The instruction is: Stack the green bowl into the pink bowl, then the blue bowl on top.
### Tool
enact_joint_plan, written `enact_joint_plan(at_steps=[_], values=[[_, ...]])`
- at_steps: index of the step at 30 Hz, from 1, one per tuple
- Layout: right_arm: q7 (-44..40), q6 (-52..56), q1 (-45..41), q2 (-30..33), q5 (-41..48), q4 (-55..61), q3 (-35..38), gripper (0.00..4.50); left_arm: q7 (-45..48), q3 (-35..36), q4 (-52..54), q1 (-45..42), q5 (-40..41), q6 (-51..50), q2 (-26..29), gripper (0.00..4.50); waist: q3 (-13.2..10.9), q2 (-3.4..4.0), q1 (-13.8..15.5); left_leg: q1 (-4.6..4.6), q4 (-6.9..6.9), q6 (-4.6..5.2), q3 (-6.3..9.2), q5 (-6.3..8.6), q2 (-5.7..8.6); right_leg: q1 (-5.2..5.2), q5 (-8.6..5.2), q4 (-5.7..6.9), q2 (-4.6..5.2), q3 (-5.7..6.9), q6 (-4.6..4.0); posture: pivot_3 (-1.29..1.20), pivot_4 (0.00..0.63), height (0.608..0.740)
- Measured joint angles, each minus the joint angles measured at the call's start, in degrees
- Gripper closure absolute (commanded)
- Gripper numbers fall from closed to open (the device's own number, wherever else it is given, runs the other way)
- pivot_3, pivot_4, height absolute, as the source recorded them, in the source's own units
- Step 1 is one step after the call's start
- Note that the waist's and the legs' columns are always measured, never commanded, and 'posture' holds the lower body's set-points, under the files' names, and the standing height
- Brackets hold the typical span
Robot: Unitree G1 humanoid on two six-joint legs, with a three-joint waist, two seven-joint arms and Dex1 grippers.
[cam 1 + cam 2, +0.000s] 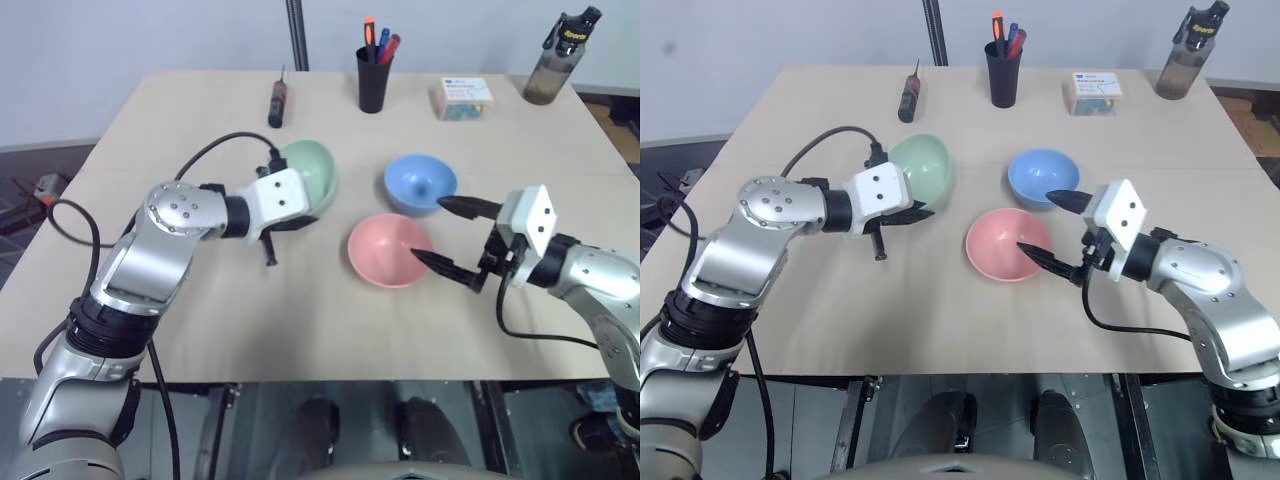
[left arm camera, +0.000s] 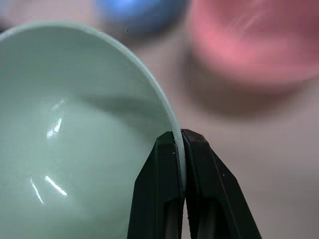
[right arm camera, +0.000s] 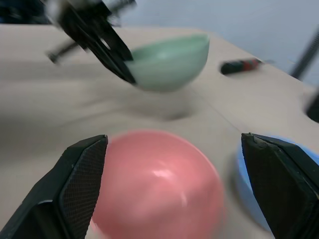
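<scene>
Pink bowl [image 1: 390,250] on desk [image 1: 300,320], nearest front edge. Blue bowl [image 1: 420,183] just behind it, slightly right, apart. Green bowl [image 1: 312,175] left of both, lifted off desk, tilted, rim pinched in left claw [image 2: 182,144]. Right claw [image 1: 450,235] right of pink bowl, jaws wide, one finger by blue bowl, other by pink bowl rim. Along far edge, left to right: screwdriver [image 1: 277,102], pen cup [image 1: 374,78], small box [image 1: 461,99], bottle [image 1: 560,57].
</scene>
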State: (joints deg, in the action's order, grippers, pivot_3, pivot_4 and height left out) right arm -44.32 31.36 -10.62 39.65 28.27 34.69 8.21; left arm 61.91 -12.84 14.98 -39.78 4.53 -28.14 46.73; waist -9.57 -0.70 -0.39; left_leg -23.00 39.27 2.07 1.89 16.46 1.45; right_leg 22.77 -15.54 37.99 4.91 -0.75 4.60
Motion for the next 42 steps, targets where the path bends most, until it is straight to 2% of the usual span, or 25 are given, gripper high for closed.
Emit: enact_joint_plan(at_steps=[4, 7, 11, 13, 16, 19, 20, 23, 26, 28, 30, 32, 35, 39, 42], values=[[0.0, 0.9, 8.7, 1.6, 1.9, 3.4, 5.6, 0.00, 4.8, -2.7, -2.5, -3.8, 1.3, 6.0, -3.3, 4.45, 0.0, 0.00, 0.1, 0.03, 0.06, 0.02, -0.02, 0.01, 0.03, -0.07, 0.00, -0.01, 0.00, -0.03, 0.00, 0.00, 0.150, 0.740], [0.7, 0.9, 10.9, 2.0, 2.5, 5.0, 8.0, 0.00, 7.8, -4.9, -5.4, -5.7, 1.8, 10.7, -6.2, 4.45, 0.0, 0.00, -0.5, 0.13, 0.08, 0.03, -0.12, 0.00, 0.01, -0.08, 0.00, 0.08, -0.03, -0.15, 0.00, 0.00, 0.150, 0.740], [3.1, 1.1, 11.6, 2.0, 2.5, 7.4, 8.5, 0.00, 12.1, -6.6, -9.4, -7.7, 2.8, 15.6, -10.0, 3.14, 0.0, 0.01, -0.5, 0.15, 0.07, 0.02, -0.10, 0.00, -0.03, -0.08, 0.00, 0.10, -0.10, -0.13, 0.00, 0.00, 0.150, 0.740], [3.7, 1.2, 11.6, 2.0, 2.6, 7.9, 8.4, 0.00, 13.3, -6.9, -10.3, -7.9, 3.0, 17.0, -10.2, 2.28, 0.0, 0.00, -0.5, 0.15, 0.07, 0.02, -0.11, 0.00, -0.04, -0.08, 0.00, 0.09, -0.10, -0.14, 0.00, 0.00, 0.150, 0.740], [4.6, 1.5, 11.6, 2.0, 2.5, 8.0, 8.0, 0.00, 14.9, -6.9, -11.5, -7.9, 3.6, 18.6, -10.3, 1.49, 0.0, 0.00, -0.3, 0.12, 0.10, 0.03, -0.10, 0.00, -0.01, -0.09, 0.00, 0.07, -0.06, -0.13, 0.00, 0.00, 0.150, 0.740], [4.8, 1.5, 10.8, 2.5, 1.6, 7.6, 6.6, 0.00, 15.1, -6.9, -11.8, -8.0, 3.8, 18.6, -10.9, 0.29, 0.0, 0.00, -0.3, 0.13, 0.10, 0.03, -0.09, 0.00, -0.01, -0.10, 0.00, 0.07, -0.06, -0.12, 0.00, 0.00, 0.150, 0.740], [4.8, 1.3, 10.4, 2.9, 1.2, 7.3, 5.9, 0.00, 15.1, -6.8, -11.7, -8.0, 4.0, 18.4, -10.9, 0.06, 0.0, 0.00, -0.3, 0.13, 0.11, 0.03, -0.08, 0.00, -0.01, -0.10, 0.00, 0.07, -0.06, -0.12, 0.00, 0.00, 0.150, 0.740], [4.4, -0.8, 7.7, 5.0, -2.9, 3.5, 2.9, 0.00, 13.7, -5.2, -11.2, -8.0, 5.4, 14.3, -10.8, 0.06, 0.0, 0.00, -0.5, 0.14, 0.12, 0.03, -0.10, 0.00, -0.01, -0.09, 0.00, 0.08, -0.07, -0.13, 0.01, 0.00, 0.150, 0.740], [2.8, -5.4, 3.2, 7.3, -9.0, -5.0, -1.2, 0.00, 10.8, 0.0, -10.1, -6.9, 8.4, 8.4, -9.5, 0.06, 0.0, 0.01, -0.8, 0.19, 0.11, 0.02, -0.15, 0.00, -0.06, -0.07, 0.00, 0.09, -0.13, -0.17, 0.01, 0.00, 0.150, 0.740], [1.2, -9.8, -2.7, 8.1, -13.6, -13.6, -5.0, 0.00, 8.9, 4.2, -8.3, -4.4, 11.6, 2.8, -7.9, 0.06, 0.0, 0.04, -1.4, 0.21, 0.09, 0.01, -0.17, -0.01, -0.08, -0.07, 0.00, 0.10, -0.10, -0.20, 0.01, 0.00, 0.150, 0.740], [-1.0, -15.1, -8.9, 8.5, -18.1, -22.4, -9.0, 0.00, 5.2, 10.2, -6.9, -0.2, 16.6, -1.6, -9.9, 0.06, 0.0, 0.07, -1.5, 0.18, 0.11, 0.01, -0.13, -0.01, -0.08, -0.07, 0.00, 0.08, -0.06, -0.15, 0.01, 0.00, 0.150, 0.740], [-2.7, -19.4, -14.0, 8.0, -21.1, -29.6, -12.1, 0.00, 2.0, 14.4, -5.6, 3.4, 19.8, -1.7, -12.6, 0.06, 0.0, 0.03, -1.5, 0.16, 0.12, 0.01, -0.12, -0.01, -0.09, -0.07, 0.00, 0.05, -0.04, -0.15, 0.01, 0.00, 0.150, 0.740], [-5.6, -28.2, -22.7, 5.4, -25.8, -42.6, -16.9, 0.00, -0.5, 17.7, -1.5, 10.4, 22.3, -2.9, -11.0, 0.06, 0.0, 0.02, -1.9, 0.14, 0.04, -0.01, -0.12, -0.02, -0.09, -0.02, 0.00, 0.04, -0.04, -0.15, 0.00, 0.00, 0.150, 0.740], [-7.9, -37.5, -29.5, 1.5, -30.6, -56.3, -21.5, 0.00, -0.5, 22.1, 2.2, 15.8, 28.6, -6.3, -9.8, 0.06, 0.0, 0.03, -2.0, 0.15, 0.03, -0.02, -0.14, -0.02, -0.09, -0.01, 0.00, 0.00, 0.00, -0.16, 0.00, 0.00, 0.150, 0.740], [-8.7, -43.6, -33.8, -1.6, -33.4, -65.7, -23.9, 0.00, -2.2, 24.1, 5.1, 18.6, 30.4, -7.0, -8.5, 0.06, 0.0, 0.03, -1.7, 0.14, 0.04, -0.02, -0.11, -0.02, -0.06, -0.03, 0.00, 0.00, 0.04, -0.13, 0.00, 0.00, 0.150, 0.740]])
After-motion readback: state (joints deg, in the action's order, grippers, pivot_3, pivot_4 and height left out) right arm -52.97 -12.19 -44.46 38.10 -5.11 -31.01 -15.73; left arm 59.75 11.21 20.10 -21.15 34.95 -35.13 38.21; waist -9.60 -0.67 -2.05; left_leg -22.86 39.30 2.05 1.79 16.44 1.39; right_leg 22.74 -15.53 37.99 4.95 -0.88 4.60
